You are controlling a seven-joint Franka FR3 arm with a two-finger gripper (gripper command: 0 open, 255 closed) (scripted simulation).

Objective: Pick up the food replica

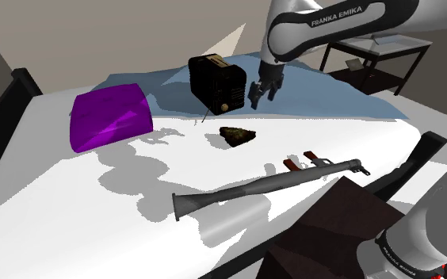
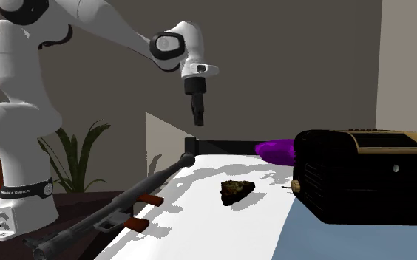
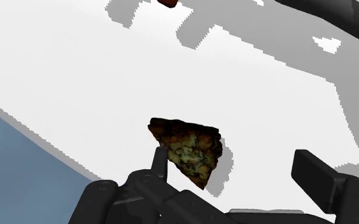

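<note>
Jaws spread apart, holding nothing; we note them above the brown wedge-shaped food replica [image 3: 188, 149] lying on the white bed [image 1: 55, 214].

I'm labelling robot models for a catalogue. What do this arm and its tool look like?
The arm is glossy white with rounded links and dark joints, with white FRANKA EMIKA lettering on a black panel of one link. Its tool is all black, with two blocky fingers.

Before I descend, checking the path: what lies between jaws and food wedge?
Nothing: the stretch is bare down to the wedge, as the second exterior view shows.
</note>
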